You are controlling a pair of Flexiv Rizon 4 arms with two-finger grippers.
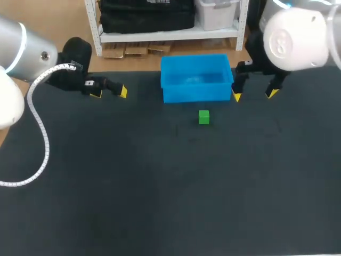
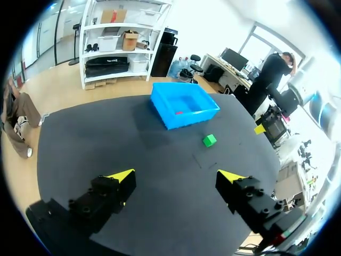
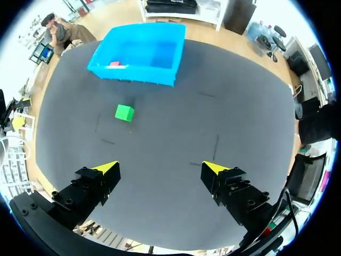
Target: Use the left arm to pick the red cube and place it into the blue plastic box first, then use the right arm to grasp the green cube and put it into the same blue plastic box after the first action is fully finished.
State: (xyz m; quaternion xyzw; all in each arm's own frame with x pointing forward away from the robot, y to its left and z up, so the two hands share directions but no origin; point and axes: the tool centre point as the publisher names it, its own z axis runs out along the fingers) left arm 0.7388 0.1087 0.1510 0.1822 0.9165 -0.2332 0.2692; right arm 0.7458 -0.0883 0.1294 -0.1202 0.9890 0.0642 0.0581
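The blue plastic box (image 1: 196, 78) stands at the table's far middle. The red cube (image 3: 115, 64) lies inside the box (image 3: 139, 53), also showing in the left wrist view as a red patch (image 2: 179, 113) in the box (image 2: 184, 104). The green cube (image 1: 204, 117) rests on the black mat just in front of the box; it also shows in both wrist views (image 2: 209, 140) (image 3: 124, 112). My left gripper (image 1: 109, 92) hovers open and empty at the far left. My right gripper (image 1: 254, 95) hangs open and empty just right of the box. Own fingers in the wrist views (image 2: 176, 178) (image 3: 160, 168) are spread wide.
The black mat (image 1: 170, 186) covers the table. A white coiled cable (image 1: 40, 133) trails from my left arm over the table's left side.
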